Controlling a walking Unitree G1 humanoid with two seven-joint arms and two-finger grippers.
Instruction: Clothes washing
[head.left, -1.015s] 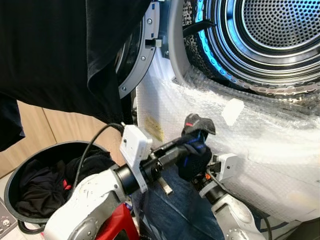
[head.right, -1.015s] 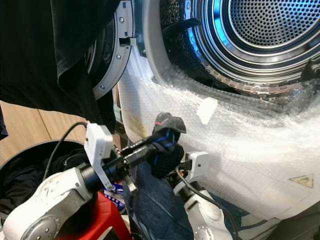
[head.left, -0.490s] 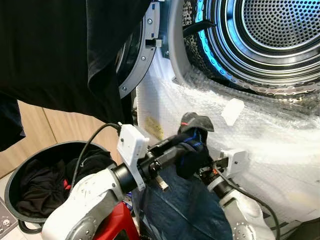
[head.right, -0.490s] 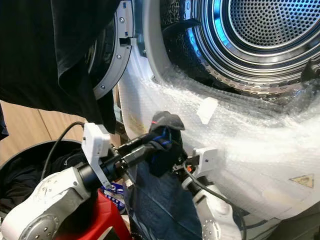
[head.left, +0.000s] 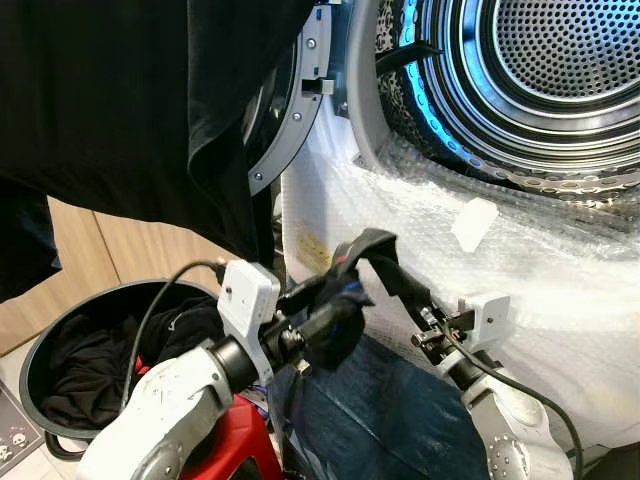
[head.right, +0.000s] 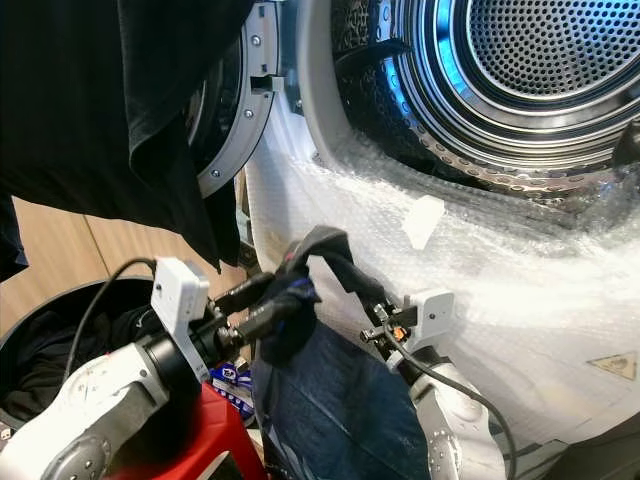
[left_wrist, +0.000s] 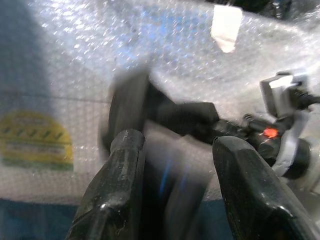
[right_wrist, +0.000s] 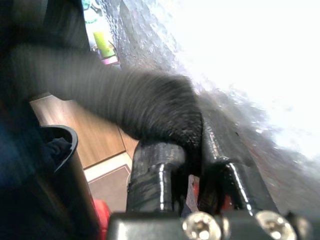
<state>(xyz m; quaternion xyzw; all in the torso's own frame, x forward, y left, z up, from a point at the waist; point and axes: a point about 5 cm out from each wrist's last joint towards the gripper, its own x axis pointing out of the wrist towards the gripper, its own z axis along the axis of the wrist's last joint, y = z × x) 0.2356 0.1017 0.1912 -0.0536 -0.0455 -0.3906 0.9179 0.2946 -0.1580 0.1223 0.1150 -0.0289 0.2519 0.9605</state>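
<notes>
Only the right pincer grips one dark garment, the left pincer open at its loose end, near the drum opening; a pull may tear it loose onto the laundry basket

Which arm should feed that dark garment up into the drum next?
Right, probably. The right gripper is shut on the dark garment, nearer the drum opening. The left gripper is open at its lower, bunched end, farther from the opening.
</notes>
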